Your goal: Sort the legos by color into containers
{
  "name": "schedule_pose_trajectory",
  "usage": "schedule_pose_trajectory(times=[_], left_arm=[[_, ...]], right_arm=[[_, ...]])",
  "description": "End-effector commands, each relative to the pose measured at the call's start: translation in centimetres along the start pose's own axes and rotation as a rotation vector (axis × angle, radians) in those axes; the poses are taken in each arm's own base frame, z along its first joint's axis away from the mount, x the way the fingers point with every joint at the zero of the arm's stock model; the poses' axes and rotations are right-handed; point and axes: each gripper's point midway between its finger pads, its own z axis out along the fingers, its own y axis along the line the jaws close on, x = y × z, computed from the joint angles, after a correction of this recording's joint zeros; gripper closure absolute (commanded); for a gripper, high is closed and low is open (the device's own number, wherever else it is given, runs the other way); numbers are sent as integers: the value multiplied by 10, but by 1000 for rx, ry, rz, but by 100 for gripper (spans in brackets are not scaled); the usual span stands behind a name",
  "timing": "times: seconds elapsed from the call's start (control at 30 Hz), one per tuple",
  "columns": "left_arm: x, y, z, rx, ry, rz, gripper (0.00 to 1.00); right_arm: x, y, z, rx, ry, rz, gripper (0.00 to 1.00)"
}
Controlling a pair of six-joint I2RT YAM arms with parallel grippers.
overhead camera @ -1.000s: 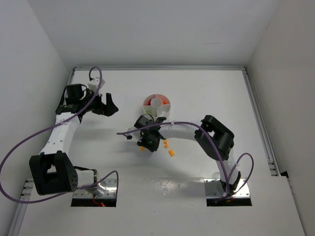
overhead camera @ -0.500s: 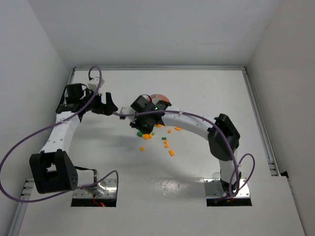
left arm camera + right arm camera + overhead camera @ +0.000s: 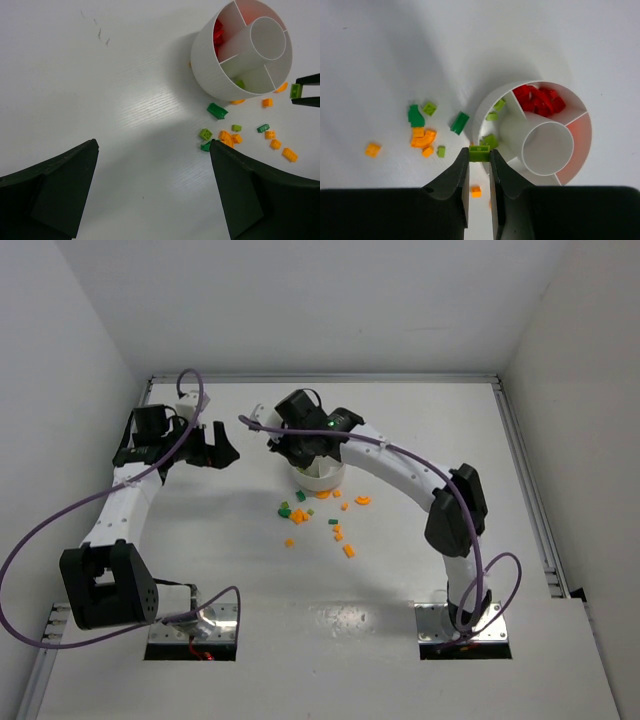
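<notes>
Right gripper (image 3: 480, 165) is pinching one light-green brick (image 3: 479, 152) between its fingertips, jaws nearly together. In the right wrist view the brick sits right at the outer rim of the dish (image 3: 476, 125), at the wedge that holds other light-green bricks (image 3: 492, 117). I can't tell how high it is above the rim.

The dish stands on the table (image 3: 400, 580) toward the far edge, about midway between the left and right edges. The next wedge holds red bricks (image 3: 538, 98). The centre cup (image 3: 544, 147) shows only white inside.

Loose bricks (image 3: 300, 512) lie on the table just on the near side of the dish, orange and green mixed. Among them are two dark-green pieces (image 3: 415, 115) and a curved orange one (image 3: 422, 139). A few more orange ones (image 3: 348, 550) are scattered further toward the near edge.

Left gripper (image 3: 215, 450) is spread wide and holds nothing. It is over bare table toward the left edge, well apart from the dish. Its camera sees the dish and the scatter.
</notes>
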Motion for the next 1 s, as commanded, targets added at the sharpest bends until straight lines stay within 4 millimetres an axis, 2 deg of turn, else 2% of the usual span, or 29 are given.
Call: schedule_pose_trajectory(times=[0.0, 0.1, 0.17, 0.2, 0.33, 0.4, 0.5, 0.53, 0.67, 0.97], left_arm=[[-20, -2, 1, 2, -52, 11, 0], [-17, -2, 2, 3, -51, 1, 0], [-17, -2, 2, 3, -51, -9, 0], [-17, -2, 2, 3, -51, -9, 0], [-15, -1, 4, 3, -43, -14, 0], [-15, -1, 4, 3, -43, -14, 0], [-15, -1, 4, 3, -43, -14, 0], [-15, -1, 4, 3, -43, -14, 0], [-15, -1, 4, 3, -43, -14, 0], [-13, 0, 7, 4, -35, -19, 0]], right_arm=[[-12, -21, -2, 56, -18, 24, 100], [-4, -30, 6, 69, 9, 38, 100], [-2, -29, 14, 65, 22, 38, 99], [0, -36, 11, 83, 29, 46, 99], [0, -39, 17, 92, 35, 46, 97], [8, -43, 21, 99, 60, 53, 97], [7, -43, 24, 99, 60, 53, 89], [9, -42, 23, 96, 69, 52, 80], [9, -42, 23, 96, 69, 52, 68], [9, -42, 23, 96, 69, 52, 65]])
